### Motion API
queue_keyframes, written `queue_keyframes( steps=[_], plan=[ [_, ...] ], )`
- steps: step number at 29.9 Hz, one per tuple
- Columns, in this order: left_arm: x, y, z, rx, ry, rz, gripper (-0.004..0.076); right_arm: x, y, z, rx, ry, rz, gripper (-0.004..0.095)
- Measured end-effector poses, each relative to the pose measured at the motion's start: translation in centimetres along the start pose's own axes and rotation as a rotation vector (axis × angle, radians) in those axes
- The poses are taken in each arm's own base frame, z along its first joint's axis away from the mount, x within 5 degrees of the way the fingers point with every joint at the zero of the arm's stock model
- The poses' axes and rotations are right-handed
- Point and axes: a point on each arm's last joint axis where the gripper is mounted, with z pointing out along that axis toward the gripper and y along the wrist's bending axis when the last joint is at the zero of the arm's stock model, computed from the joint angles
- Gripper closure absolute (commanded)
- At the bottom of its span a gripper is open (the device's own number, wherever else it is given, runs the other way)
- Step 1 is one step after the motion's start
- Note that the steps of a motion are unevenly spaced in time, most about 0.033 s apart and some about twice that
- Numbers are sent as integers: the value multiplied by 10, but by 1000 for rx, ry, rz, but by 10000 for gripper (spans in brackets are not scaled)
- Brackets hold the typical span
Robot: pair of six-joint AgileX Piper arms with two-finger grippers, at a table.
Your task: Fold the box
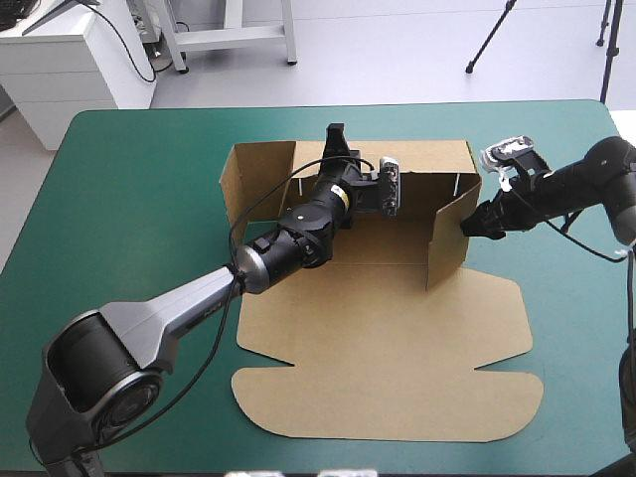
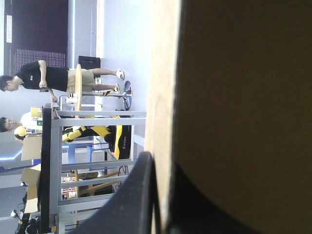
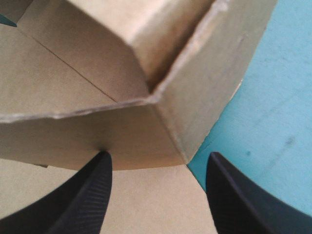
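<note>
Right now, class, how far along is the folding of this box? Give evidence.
Done: the box has its far wall, left side wall and right side wall raised. In hand: the left gripper is shut on the far wall's top edge; the right gripper, part open, is at the right side wall. Left: the walls do not look tucked yet, and the lid lies flat on the table.

Teal-green table; white cabinet far L, pale floor & tripod legs beyond far edge.
</note>
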Motion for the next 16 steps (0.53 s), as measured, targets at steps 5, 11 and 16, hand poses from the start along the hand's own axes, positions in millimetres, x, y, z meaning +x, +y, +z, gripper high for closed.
queue_keyframes(
  steps=[5, 11, 16],
  plan=[
    [0, 0, 0, 0, 0, 0, 734, -1, 2, 4, -22, -40, -34, 245],
    [0, 0, 0, 0, 0, -6, 734, -10, 8, 9, -4, -76, -69, 245],
    [0, 0, 0, -5, 5, 3, 734, -20, 17, 18, 53, -92, -125, 267]
  ],
)
